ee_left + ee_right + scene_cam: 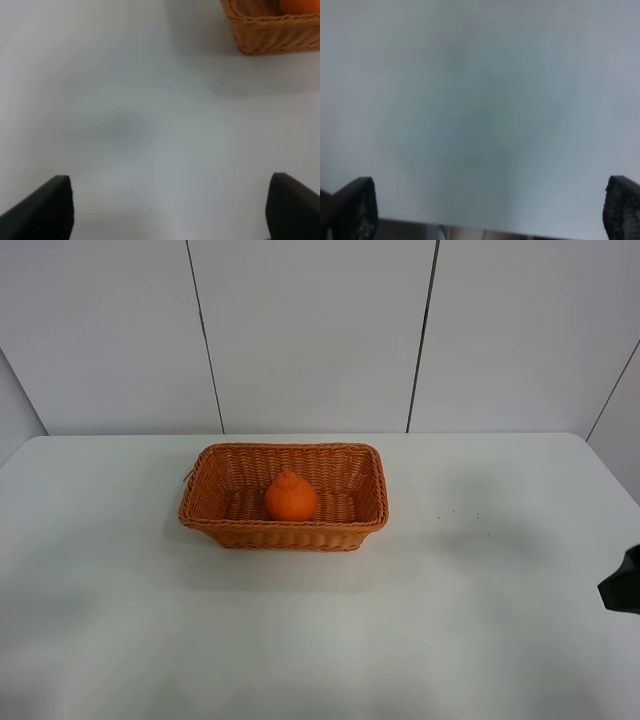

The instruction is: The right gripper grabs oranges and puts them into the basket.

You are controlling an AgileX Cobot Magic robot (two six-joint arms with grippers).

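Note:
The orange [290,497], bright with a knobby neck, lies inside the woven wicker basket [370,475] at the middle of the white table. A corner of the basket [265,35] and a bit of the orange [300,6] also show in the left wrist view. My right gripper [490,212] is open and empty over bare table, its fingertips [355,207] wide apart. Only a black piece of the right arm [624,585] shows at the right edge of the high view. My left gripper [170,212] is open and empty, away from the basket.
The white table [320,620] runs to a pale panelled wall [310,330] at the back. A few small dark specks [460,515] mark the table right of the basket. The table's edge [485,229] shows between the right gripper's fingers.

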